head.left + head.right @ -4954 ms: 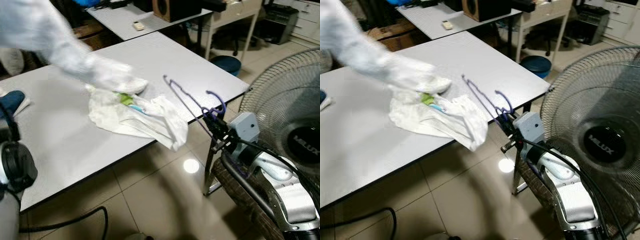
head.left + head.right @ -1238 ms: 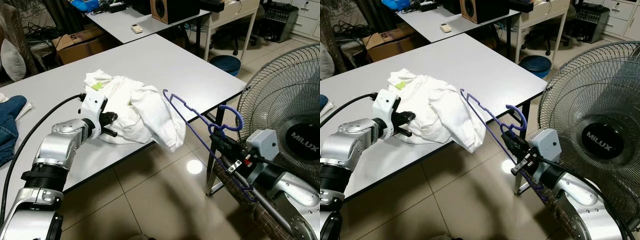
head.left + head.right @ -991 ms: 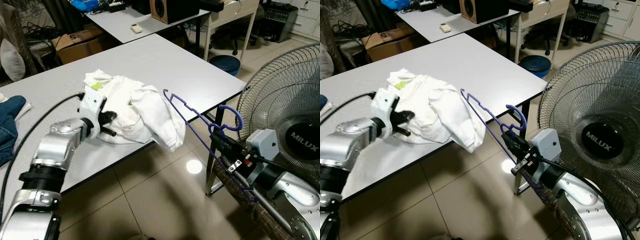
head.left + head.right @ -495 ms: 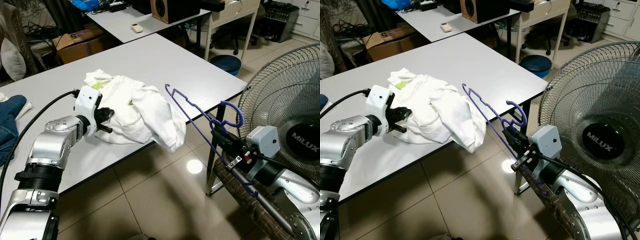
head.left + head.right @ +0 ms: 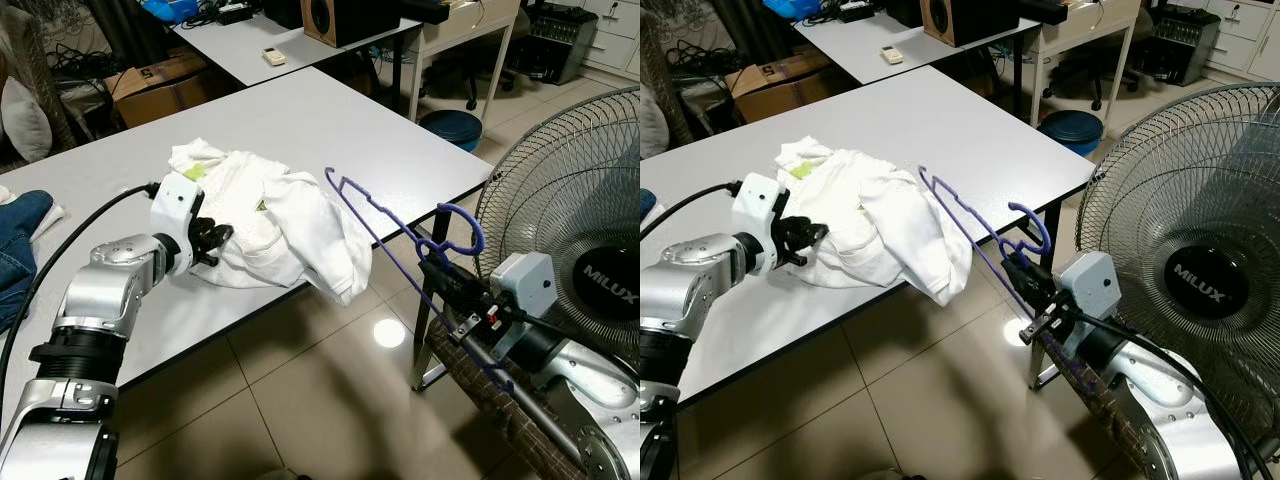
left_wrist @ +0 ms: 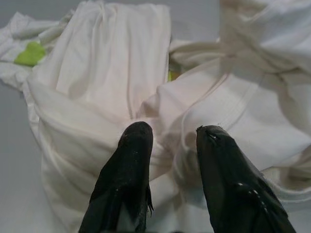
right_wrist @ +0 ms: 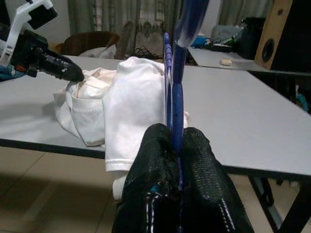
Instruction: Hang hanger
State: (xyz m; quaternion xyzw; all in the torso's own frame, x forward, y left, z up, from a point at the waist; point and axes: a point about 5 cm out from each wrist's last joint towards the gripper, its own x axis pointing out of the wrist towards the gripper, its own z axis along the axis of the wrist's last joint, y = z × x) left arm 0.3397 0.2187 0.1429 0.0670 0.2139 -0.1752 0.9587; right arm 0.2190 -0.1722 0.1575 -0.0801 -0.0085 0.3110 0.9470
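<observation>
The purple hanger (image 5: pixel 400 232) is sticking up past the bench (image 5: pixel 330 120) edge, and my right pincer (image 7: pixel 176 145) is squeezing it tight. My left pincer (image 6: pixel 167 136) is pointing at the white shirt (image 5: pixel 270 225) on the bench, fingers a little apart, tips touching cloth.

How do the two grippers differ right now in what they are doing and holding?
The right gripper is shut on the purple hanger, held in the air beyond the table edge; the left gripper is open, holding nothing. The left one's fingertips press against the white shirt on the table; the right is clear of it. Both have black fingers.
</observation>
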